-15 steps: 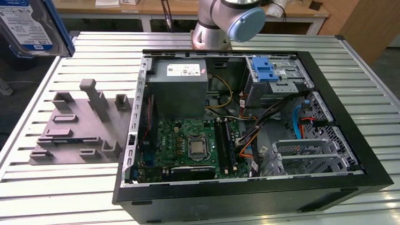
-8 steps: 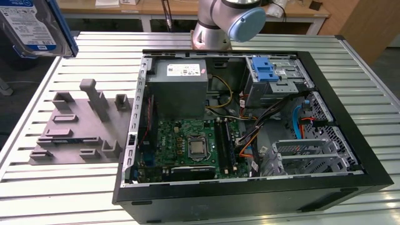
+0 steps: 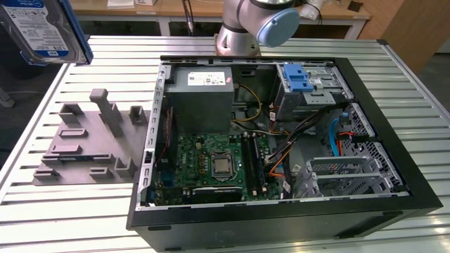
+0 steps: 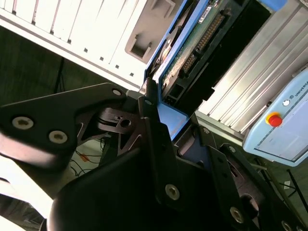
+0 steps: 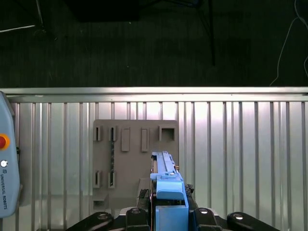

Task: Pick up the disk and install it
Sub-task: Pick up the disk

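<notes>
In the exterior view the disk point(image 3: 41, 27) is high in the air at the exterior view's left, close to the camera. Its white-and-blue label faces us and a blue rail runs along its edge. Its long axis stands steeply and leans a little. Below it, on the slatted metal surface point(image 3: 70, 221), lies the grey holder plate point(image 3: 88, 142), and no disk sits on it. The open computer case point(image 3: 281, 137) is toward the exterior view's right. Its drive cage point(image 3: 320, 92), with the blue latch bracket point(image 3: 299, 79) on top, is at the far right corner. So the disk is well apart from the cage, across the whole width of the case.

In the second wrist view the gripper point(image 4: 173, 120) is clamped on the disk point(image 4: 192, 43): the black fingers point(image 4: 151, 125) press on the blue carrier end. The disk runs straight away from the fingers, with its green circuit side turned to this camera. A control pendant point(image 4: 284, 120) lies beyond it.

In the first wrist view the blue handle end of the disk point(image 5: 168, 185) sits between the closed jaws of the gripper point(image 5: 168, 204). The holder plate point(image 5: 127, 154) is directly beneath, far under it, so I judge the pick-up as done and the disk as lifted free.
</notes>
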`<state>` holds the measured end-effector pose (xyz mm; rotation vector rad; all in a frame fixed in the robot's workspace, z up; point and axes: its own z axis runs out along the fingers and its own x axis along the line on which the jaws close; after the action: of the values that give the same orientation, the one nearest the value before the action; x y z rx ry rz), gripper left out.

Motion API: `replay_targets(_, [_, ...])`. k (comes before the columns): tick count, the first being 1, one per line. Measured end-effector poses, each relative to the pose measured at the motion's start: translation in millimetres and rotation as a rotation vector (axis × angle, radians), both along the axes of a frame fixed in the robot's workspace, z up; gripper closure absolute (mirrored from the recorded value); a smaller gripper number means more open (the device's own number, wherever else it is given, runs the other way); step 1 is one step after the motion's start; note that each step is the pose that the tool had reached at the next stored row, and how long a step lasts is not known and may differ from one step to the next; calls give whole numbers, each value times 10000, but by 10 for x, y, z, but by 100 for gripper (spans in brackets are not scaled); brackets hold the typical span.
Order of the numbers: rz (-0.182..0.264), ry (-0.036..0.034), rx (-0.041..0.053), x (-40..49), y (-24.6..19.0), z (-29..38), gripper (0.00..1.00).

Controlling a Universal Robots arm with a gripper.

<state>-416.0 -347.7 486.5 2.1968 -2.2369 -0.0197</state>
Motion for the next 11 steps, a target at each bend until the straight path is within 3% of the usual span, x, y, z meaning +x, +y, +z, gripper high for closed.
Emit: replay_targets(11, [0,0,0,134,0,0,64])
